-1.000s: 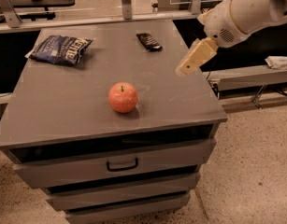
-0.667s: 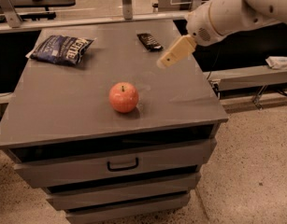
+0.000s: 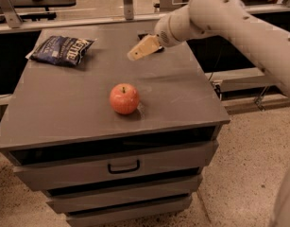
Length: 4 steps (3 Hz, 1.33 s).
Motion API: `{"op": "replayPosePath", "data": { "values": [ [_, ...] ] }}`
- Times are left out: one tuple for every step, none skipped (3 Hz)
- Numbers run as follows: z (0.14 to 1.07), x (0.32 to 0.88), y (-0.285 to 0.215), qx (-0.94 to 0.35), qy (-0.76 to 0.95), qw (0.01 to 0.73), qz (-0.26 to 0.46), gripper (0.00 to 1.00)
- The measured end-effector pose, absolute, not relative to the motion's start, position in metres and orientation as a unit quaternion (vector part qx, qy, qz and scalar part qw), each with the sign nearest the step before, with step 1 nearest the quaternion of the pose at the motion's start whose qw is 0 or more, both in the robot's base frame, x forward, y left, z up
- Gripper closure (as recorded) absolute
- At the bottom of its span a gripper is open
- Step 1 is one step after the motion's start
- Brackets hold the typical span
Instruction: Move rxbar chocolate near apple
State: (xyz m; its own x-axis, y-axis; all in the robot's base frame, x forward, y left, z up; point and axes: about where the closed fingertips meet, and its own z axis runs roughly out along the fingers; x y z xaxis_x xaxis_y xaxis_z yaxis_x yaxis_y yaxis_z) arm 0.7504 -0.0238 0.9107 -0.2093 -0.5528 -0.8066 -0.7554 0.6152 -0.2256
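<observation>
The robot's pale arm reached in from the upper right across a grey drawer cabinet, which stood on a speckled floor. Its top drawer carried a dark handle at the front. On the cabinet's flat top, a dark-blue chip bag lay near the far left corner. The apple, orange-red with a short dark stem, sat upright near the middle of the top, toward the front edge and well apart from the bag.

The gripper, a tan wedge angled down and to the left, hung above the far middle of the top, beyond the apple and well apart from it. Whether it was open or closed could not be told from this angle. The rxbar chocolate lay at the far edge of the top, just behind the gripper. Only a dark sliver of it showed past the wrist, and whether the gripper touched it could not be made out. The bar lay well apart from the apple.
</observation>
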Motion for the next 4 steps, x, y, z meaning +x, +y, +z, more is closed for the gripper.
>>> {"op": "replayPosePath", "data": {
  "values": [
    [0.884,0.785,-0.021,-0.405,0.783,0.462,0.095,0.00],
    [0.866,0.812,-0.026,-0.385,0.791,0.467,0.092,0.00],
    [0.863,0.833,-0.042,-0.355,0.793,0.484,0.098,0.00],
    [0.861,0.844,-0.054,-0.330,0.796,0.494,0.113,0.19]
  ]
}}
